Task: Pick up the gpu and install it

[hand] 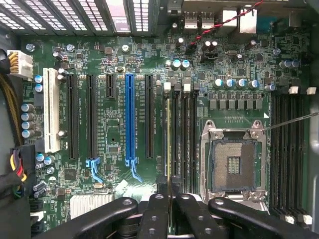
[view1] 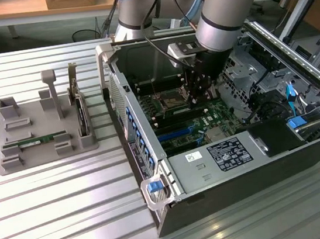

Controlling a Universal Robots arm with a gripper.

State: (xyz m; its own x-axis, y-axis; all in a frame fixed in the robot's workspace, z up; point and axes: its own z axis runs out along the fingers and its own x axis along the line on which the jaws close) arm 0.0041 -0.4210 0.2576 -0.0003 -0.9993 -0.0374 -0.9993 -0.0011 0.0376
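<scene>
A memory stick [hand: 168, 129] shows edge-on as a thin green strip. It runs along the memory slot nearest the blue slot [hand: 130, 119], beside the open processor socket [hand: 233, 164]. My gripper [hand: 168, 181] is shut on the strip's near end, with one black finger [hand: 160, 199] on either side. In the exterior view my gripper [view1: 200, 97] reaches down inside the open computer case [view1: 174, 182], just above the motherboard [view1: 207, 119]. Whether the strip sits fully in the slot I cannot tell.
A grey holder tray [view1: 12, 162] stands on the ribbed metal table at the exterior view's left. A green stick [view1: 43, 139] lies flat in the tray and a dark card with a metal bracket [view1: 77, 101] stands upright in it. Case walls, drive cages and cables surround the motherboard.
</scene>
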